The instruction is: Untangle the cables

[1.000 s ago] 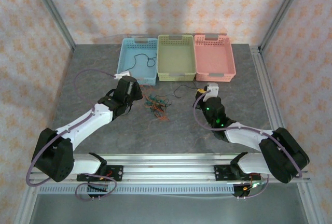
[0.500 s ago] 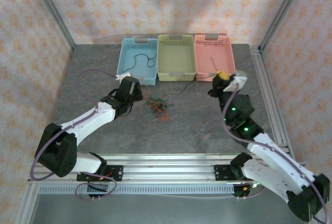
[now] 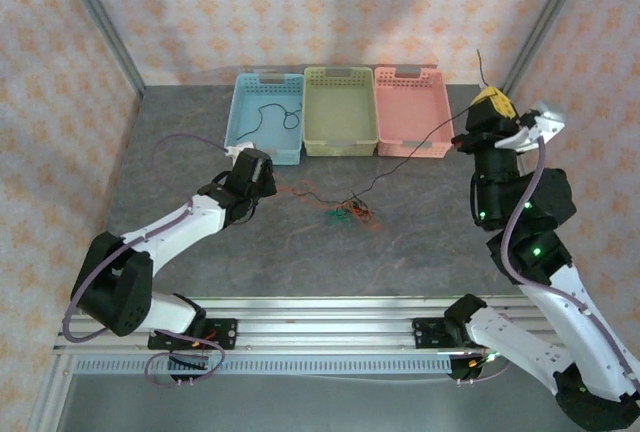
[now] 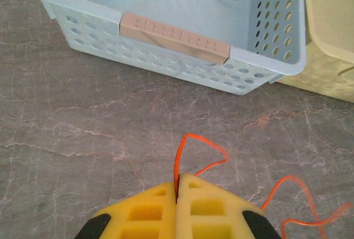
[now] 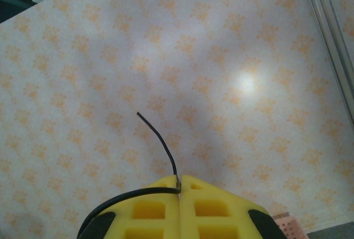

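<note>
Top external view: right fingers (image 3: 488, 104), high at right, pinch a black cable (image 3: 420, 150) slanting down-left to the tangle (image 3: 350, 214) on the surface (image 3: 430, 242). Opposite, left fingers (image 4: 178, 195) clamp an orange cable (image 4: 178, 159).

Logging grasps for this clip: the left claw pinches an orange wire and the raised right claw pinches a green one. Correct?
Not quite: the right claw pinches a black wire, as the right wrist view shows. The left claw does pinch an orange wire.
</note>
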{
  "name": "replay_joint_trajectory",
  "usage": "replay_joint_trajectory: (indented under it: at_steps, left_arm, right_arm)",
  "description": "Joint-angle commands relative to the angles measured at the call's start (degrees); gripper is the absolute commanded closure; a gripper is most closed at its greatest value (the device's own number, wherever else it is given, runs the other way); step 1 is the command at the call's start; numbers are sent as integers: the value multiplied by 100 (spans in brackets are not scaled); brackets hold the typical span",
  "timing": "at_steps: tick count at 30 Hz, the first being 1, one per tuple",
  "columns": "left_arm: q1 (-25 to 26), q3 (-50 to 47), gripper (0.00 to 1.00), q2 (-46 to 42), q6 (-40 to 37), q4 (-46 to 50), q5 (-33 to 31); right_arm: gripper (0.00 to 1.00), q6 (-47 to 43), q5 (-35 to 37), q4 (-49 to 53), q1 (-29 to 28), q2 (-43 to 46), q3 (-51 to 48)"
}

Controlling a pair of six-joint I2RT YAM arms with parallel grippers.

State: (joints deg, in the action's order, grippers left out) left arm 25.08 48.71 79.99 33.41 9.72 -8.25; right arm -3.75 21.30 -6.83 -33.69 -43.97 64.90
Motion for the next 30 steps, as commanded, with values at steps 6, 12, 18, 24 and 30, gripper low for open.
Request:
replay_joint_trajectory:
  at_steps: [6, 12, 18, 24, 30]
  left_arm:
    - [-292, 225, 100, 334, 176, 430, -632]
    - [-766, 42, 100, 589, 421, 313, -500]
    - [-763, 14, 100, 487, 421, 281, -468]
    - [-759, -29, 100, 508, 421, 100, -119]
    - [-759, 3, 100, 498, 455, 40, 134]
  right_arm:
    - [100, -451, 300, 276, 14, -192, 984]
    - [100, -733, 672, 216, 19, -36, 982]
    - [100, -375, 708, 717, 20, 112, 405]
    - [100, 431, 837, 903, 21, 361, -1411]
    - [100, 1001, 1117, 949, 29, 388, -2767]
